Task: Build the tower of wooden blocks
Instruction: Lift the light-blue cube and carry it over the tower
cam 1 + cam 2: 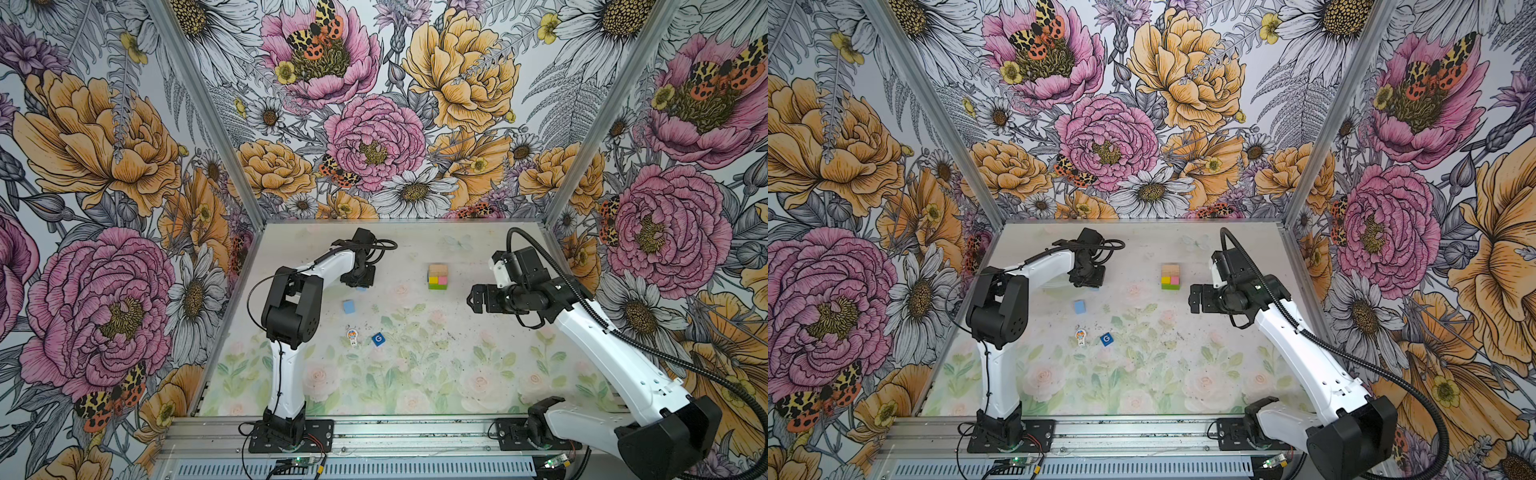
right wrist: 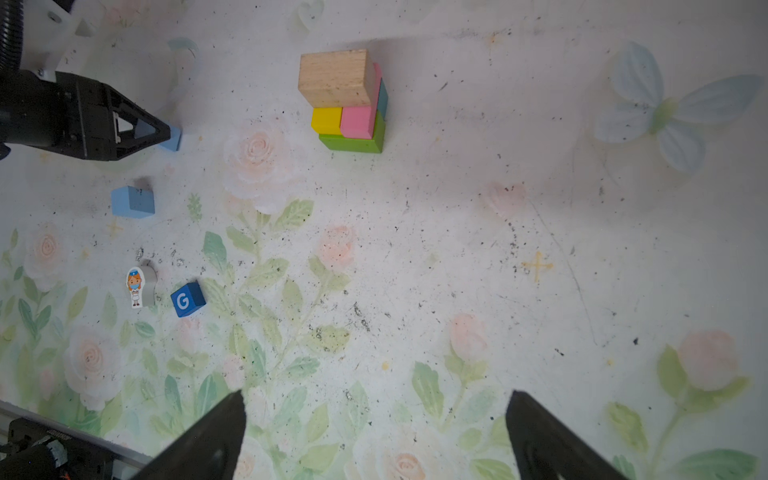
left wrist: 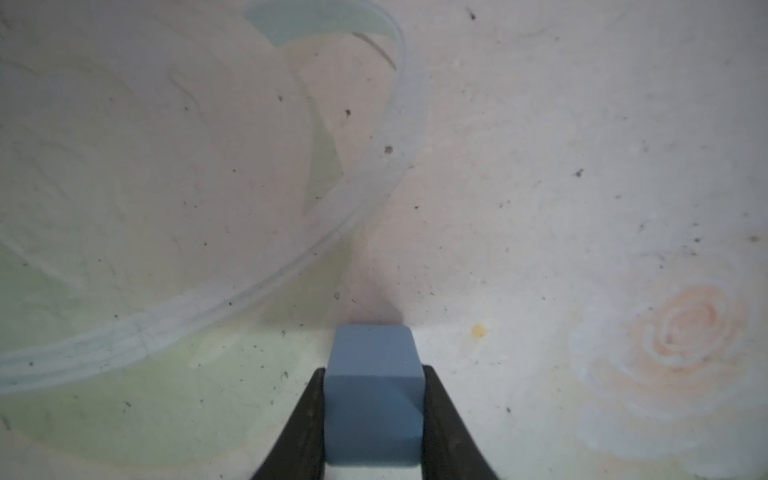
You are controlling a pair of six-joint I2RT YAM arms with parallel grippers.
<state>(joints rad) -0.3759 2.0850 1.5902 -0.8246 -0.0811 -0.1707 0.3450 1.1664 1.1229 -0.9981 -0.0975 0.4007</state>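
Mid-frame in a top view, the tower [image 1: 437, 276] stands three layers high. The left gripper [image 3: 374, 370] pinches a blue cube [image 3: 372, 415]; the right gripper [image 2: 376, 395] is spread, empty. The second cube [image 1: 349, 306] and the figure [image 1: 352, 337] lie unplaced.

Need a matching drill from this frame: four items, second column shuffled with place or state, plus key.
Items:
1. tan brick
2. green brick
3. toy figure
4. left end effector

Place or state:
A. shut on a light blue cube
B. bottom of the tower
C. beside the dark blue G block
D. top of the tower

Pairs: 1-D, 2-B, 3-C, 4-A
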